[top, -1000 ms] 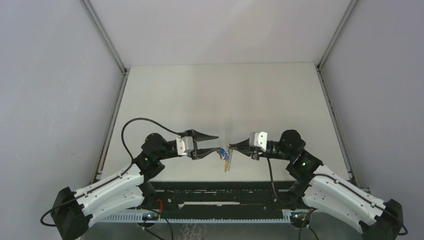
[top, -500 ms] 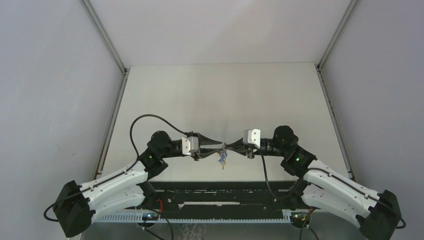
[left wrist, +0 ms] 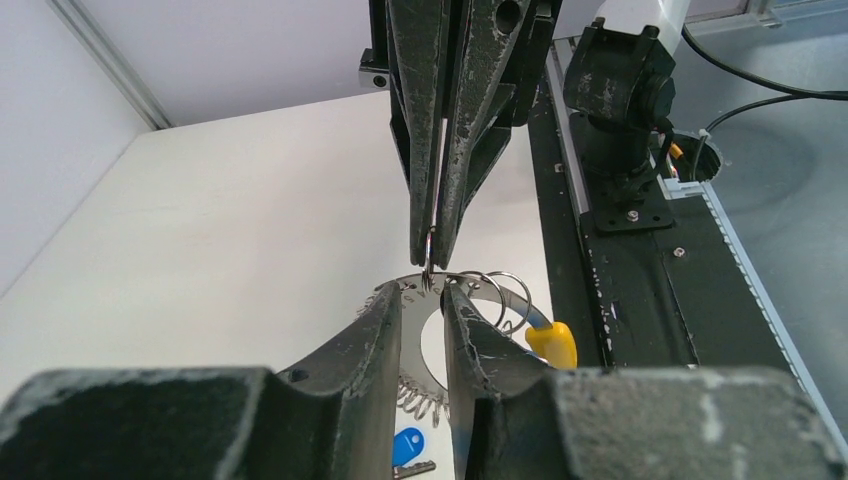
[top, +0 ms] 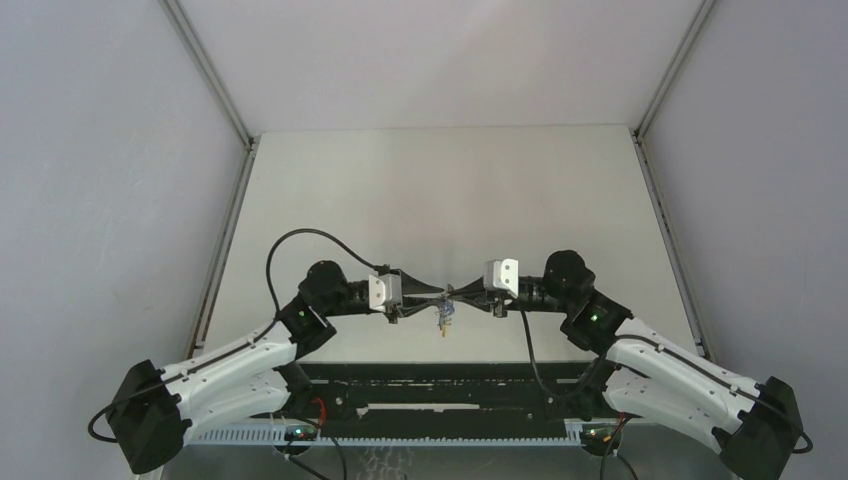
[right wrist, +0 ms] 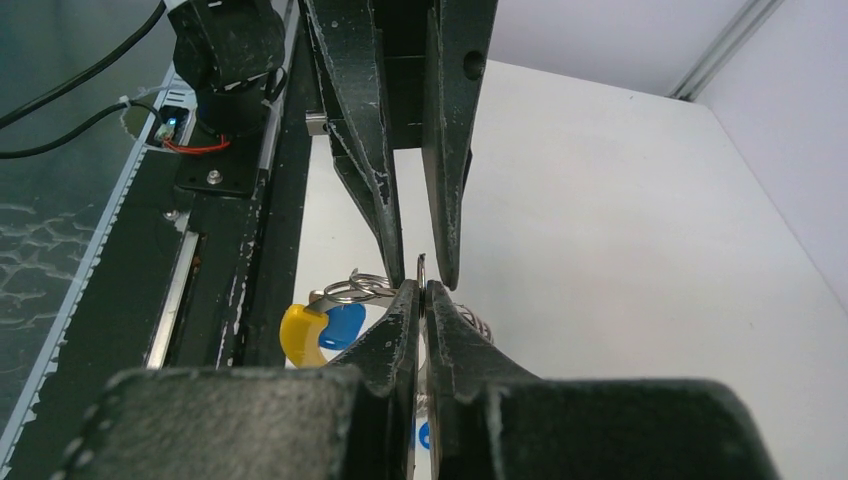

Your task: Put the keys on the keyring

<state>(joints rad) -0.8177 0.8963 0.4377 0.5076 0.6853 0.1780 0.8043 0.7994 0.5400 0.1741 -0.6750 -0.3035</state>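
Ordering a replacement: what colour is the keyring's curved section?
Yellow; the curved section shows best in the left wrist view.

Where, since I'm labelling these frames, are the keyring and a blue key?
keyring (left wrist: 553, 343), left wrist view, on its yellow curved section.
blue key (right wrist: 346, 322), right wrist view, on its plastic head.

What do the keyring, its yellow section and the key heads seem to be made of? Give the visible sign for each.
The keyring looks like metal, probably steel: thin, silvery, shiny loops. Its yellow section is likely plastic or rubber: opaque, smooth, evenly coloured. The key heads seem plastic: solid blue, smooth.
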